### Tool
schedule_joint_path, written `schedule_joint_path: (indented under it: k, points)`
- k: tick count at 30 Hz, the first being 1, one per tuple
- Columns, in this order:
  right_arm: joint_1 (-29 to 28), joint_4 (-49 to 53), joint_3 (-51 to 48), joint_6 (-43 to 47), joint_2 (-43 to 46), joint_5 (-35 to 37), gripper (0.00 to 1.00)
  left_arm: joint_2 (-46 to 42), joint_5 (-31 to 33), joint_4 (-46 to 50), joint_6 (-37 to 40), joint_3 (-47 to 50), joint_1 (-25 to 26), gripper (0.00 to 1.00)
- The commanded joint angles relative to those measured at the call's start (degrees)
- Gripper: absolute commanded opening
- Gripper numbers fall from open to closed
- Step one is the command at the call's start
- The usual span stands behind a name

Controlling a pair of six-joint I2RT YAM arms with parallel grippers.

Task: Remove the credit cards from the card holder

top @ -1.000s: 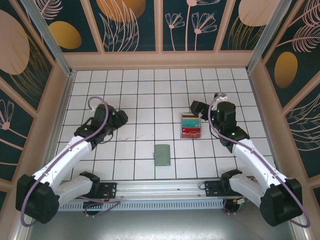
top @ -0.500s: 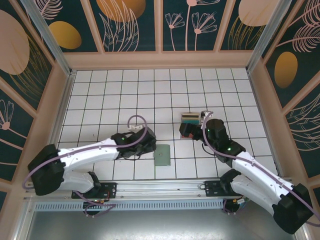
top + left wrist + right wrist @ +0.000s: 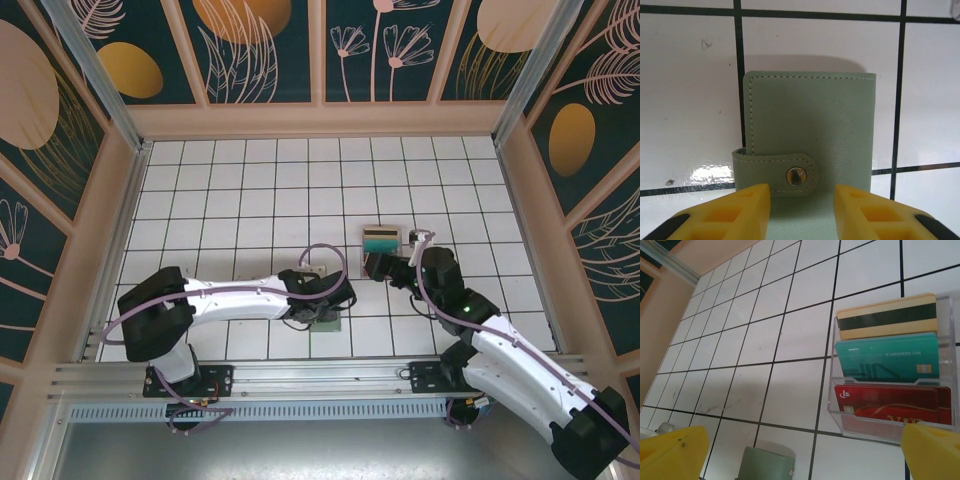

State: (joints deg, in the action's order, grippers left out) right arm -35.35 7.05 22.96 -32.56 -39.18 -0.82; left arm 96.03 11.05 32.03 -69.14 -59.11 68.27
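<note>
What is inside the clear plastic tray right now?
At least four cards stand in the clear plastic tray: a yellow-gold card at the far end, a teal card, then two red cards nearest. Each rear card's lower part is covered by the card in front.

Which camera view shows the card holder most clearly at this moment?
The left wrist view: the card holder lies closed in the middle, stitching and snap strap sharp. The right wrist view catches one corner at its bottom edge. In the top external view the left arm covers most of it.
</note>
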Motion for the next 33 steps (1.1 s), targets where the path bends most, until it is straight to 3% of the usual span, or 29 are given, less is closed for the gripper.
schedule_joint_path:
  k: [1,7,11,18,27,33]
  points:
    - [-0.58,0.75,-0.81,-1.33,1.21,1.39,0.99,1.81,0.51,3.67,1.44,-2.16,0.37,0.39]
    - [-0.68,0.81,-0.82,-1.37,1.21,1.43,0.99,5.83,1.1,5.43,2.8,-3.63,0.37,0.42]
    - [-0.68,0.78,-0.65,-1.28,1.14,1.3,0.99,7.86,1.58,6.58,2.91,-3.97,0.37,0.39]
    - [-0.82,0.38,-0.21,-1.34,-0.25,-0.79,0.99,8.1,2.03,7.86,3.21,-4.74,0.32,0.01]
    - [-5.1,-4.08,2.61,-1.8,-8.98,-5.62,0.99,-3.97,2.42,-2.3,1.56,2.99,-1.16,0.0]
    - [-7.0,-12.37,1.02,-6.24,-17.11,-14.26,0.65,-12.51,2.38,-11.15,1.47,11.41,-2.44,0.0]
